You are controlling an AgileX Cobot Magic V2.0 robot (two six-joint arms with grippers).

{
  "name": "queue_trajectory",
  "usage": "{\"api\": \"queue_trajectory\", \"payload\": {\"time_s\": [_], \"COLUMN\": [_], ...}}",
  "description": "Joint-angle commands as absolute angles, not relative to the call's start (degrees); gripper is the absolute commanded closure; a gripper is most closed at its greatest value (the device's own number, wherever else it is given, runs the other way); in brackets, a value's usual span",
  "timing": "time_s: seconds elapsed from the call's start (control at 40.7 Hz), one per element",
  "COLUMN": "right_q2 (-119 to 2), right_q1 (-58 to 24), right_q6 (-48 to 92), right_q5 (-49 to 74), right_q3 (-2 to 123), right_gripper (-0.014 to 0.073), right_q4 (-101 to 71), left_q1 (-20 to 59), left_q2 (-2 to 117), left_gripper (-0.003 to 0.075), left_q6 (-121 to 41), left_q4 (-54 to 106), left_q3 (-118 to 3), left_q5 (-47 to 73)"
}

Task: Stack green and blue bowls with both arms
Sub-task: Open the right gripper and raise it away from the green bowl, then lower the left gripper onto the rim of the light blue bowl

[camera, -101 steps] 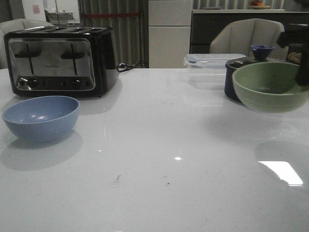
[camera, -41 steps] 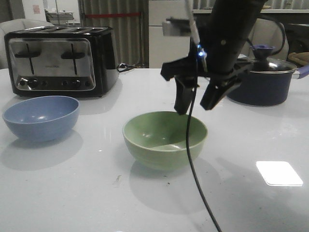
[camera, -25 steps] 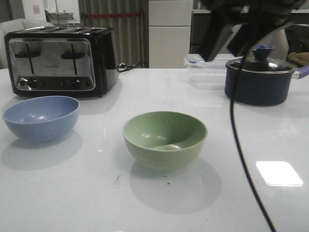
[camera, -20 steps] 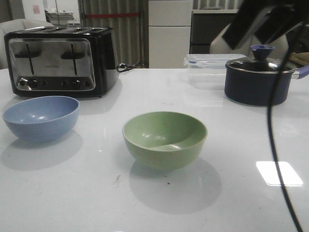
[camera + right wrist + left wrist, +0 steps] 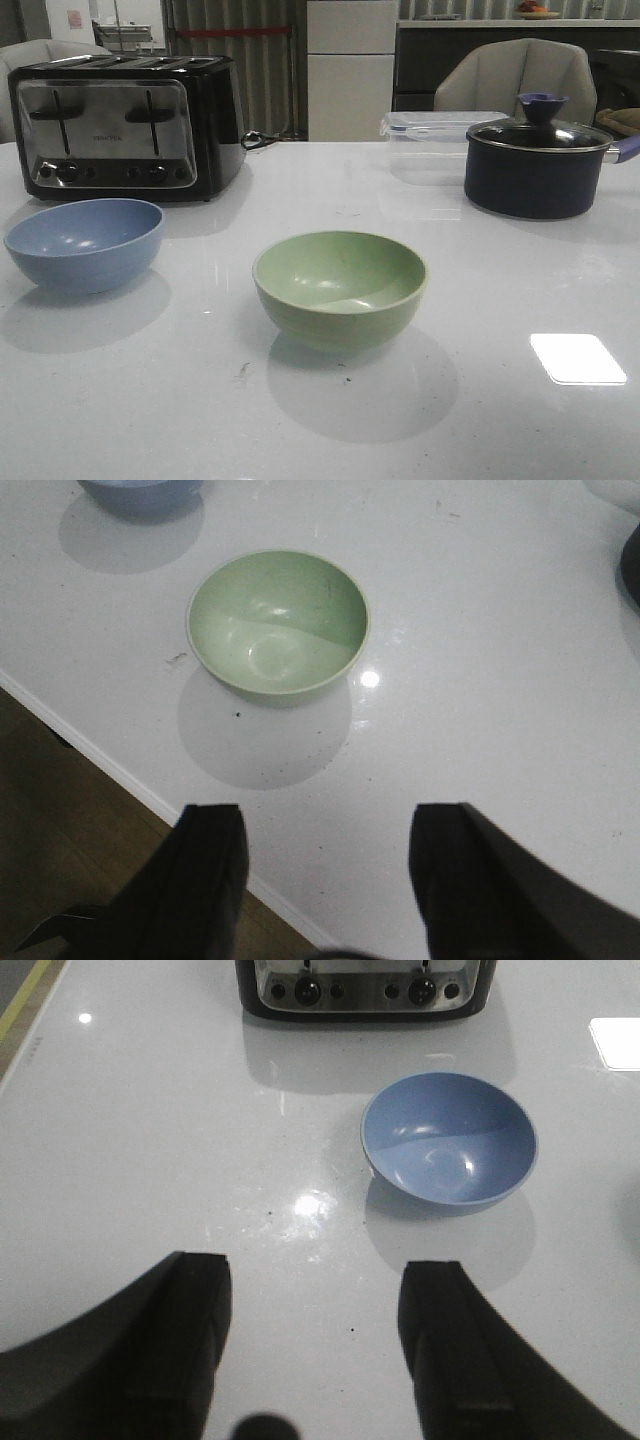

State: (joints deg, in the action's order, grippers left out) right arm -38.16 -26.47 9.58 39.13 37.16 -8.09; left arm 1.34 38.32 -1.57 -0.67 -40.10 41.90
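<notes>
The pale green bowl point(image 5: 340, 287) stands upright and empty on the white table, near the middle; it also shows in the right wrist view point(image 5: 278, 620). The greyish blue bowl point(image 5: 85, 243) stands upright at the left, in front of the toaster; it also shows in the left wrist view point(image 5: 449, 1139). The two bowls are apart. Neither arm shows in the front view. My left gripper point(image 5: 315, 1345) is open and empty above bare table, short of the blue bowl. My right gripper point(image 5: 330, 875) is open and empty, high above the table's front edge, away from the green bowl.
A black and silver toaster point(image 5: 125, 122) stands at the back left. A dark lidded pot point(image 5: 540, 165) and a clear plastic box point(image 5: 430, 145) stand at the back right. The table's front edge point(image 5: 120, 770) and the floor beyond show in the right wrist view.
The right arm set the green bowl down near the table's middle, let go, then rose and withdrew up and to the right, out of the front view. The blue bowl has not moved.
</notes>
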Motion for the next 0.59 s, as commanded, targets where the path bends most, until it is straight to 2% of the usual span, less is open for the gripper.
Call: {"api": "queue_trajectory", "payload": {"time_s": [0.0,0.074,0.221,0.566], "right_q2": [-36.91,-36.91,-36.97,-36.97], "right_q1": [-26.45,-26.45,-26.45,-26.45], "right_q6": [10.01,10.01,10.01,10.01], "right_q5": [35.56,35.56,35.56,35.56], "right_q3": [38.52,38.52,38.52,38.52], "right_gripper": [0.0116,0.0116,0.0116,0.0116], "right_q4": [-8.47,-8.47,-8.47,-8.47], "left_q1": [1.25,1.81,5.16,7.69], "left_q2": [41.36,44.72,52.31,74.81], "left_gripper": [0.0274,0.0239,0.0110,0.0132], "left_q6": [-1.52,-2.82,-3.07,-3.07], "left_q4": [0.00,1.01,1.32,3.72], "left_q3": [-42.19,-43.03,-45.72,-56.25], "left_q5": [38.04,37.90,35.90,34.18]}}
